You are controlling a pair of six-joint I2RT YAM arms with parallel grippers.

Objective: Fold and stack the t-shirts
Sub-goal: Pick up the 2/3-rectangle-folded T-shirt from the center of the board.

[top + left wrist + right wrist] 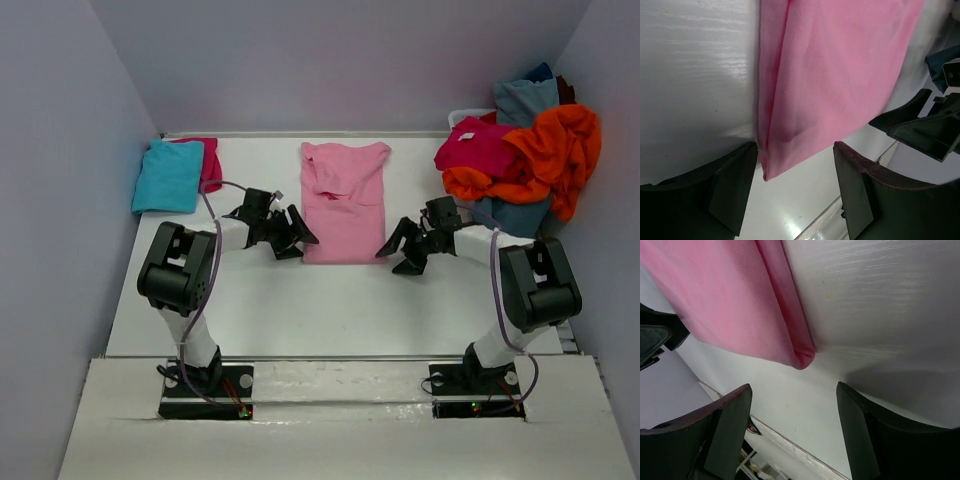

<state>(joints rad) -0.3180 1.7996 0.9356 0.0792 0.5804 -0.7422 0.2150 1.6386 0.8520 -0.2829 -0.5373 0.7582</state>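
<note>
No text, label, brand, number or sign can be read in any view.

Light pink t-shirt (344,205): soft matt cloth, fine weave. Table (300,300): smooth, faint wood-grain texture, slight sheen. Left gripper (795,147) fingers (730,190): hard matt black plastic.
</note>
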